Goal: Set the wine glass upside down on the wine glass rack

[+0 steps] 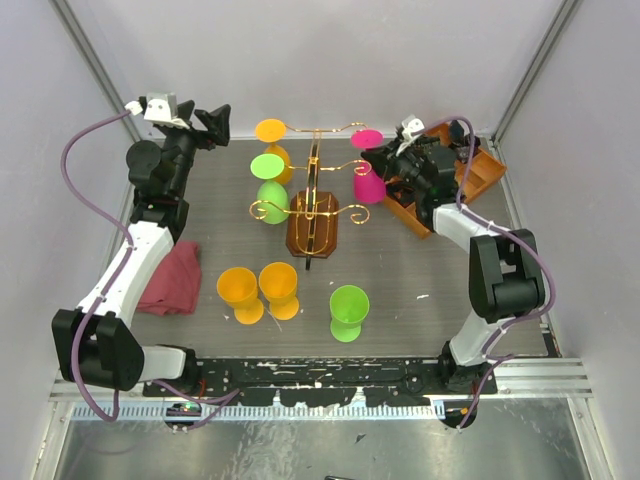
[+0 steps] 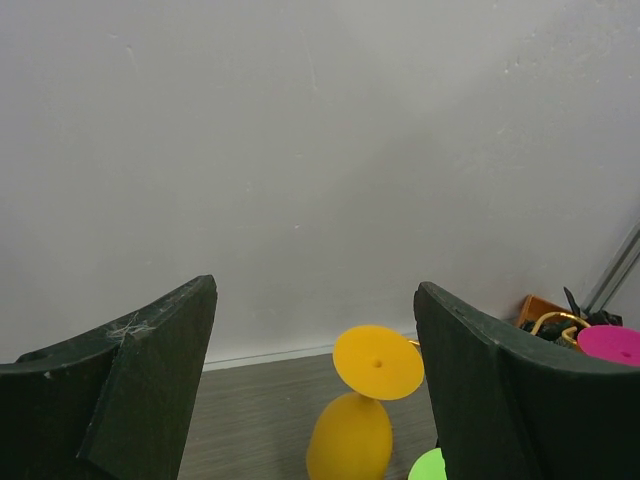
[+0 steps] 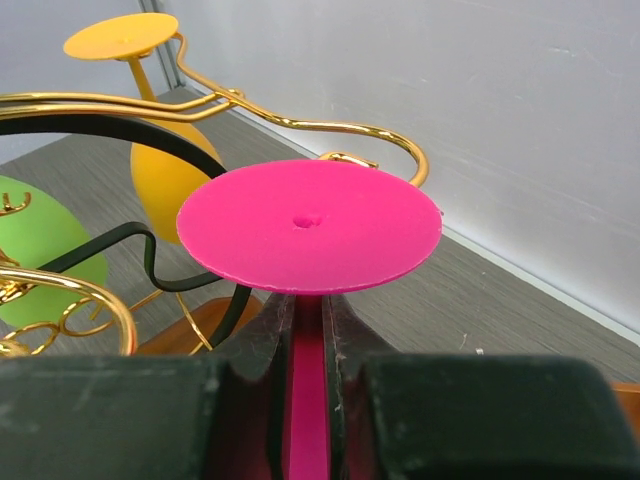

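- Clamping the stem of the pink wine glass [image 3: 310, 225], the right jaws hold it foot-up beside the far-right gold wire arm [image 3: 300, 125] of the wine glass rack [image 1: 313, 228].
- Left jaws gape (empty) near the bench's far left corner.
- Risk: the foot may snag that wire, miss the slot and nudge the rack over.

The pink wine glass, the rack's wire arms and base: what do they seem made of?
Pink wine glass: probably plastic, opaque and matte; even colour, no transparency, a small moulding dimple at the foot's centre. Wire arms: metal with polished gold finish; bright reflections run along the thin bent rod. Base: apparently varnished wood, brown and glossy, though the look leaves it open.
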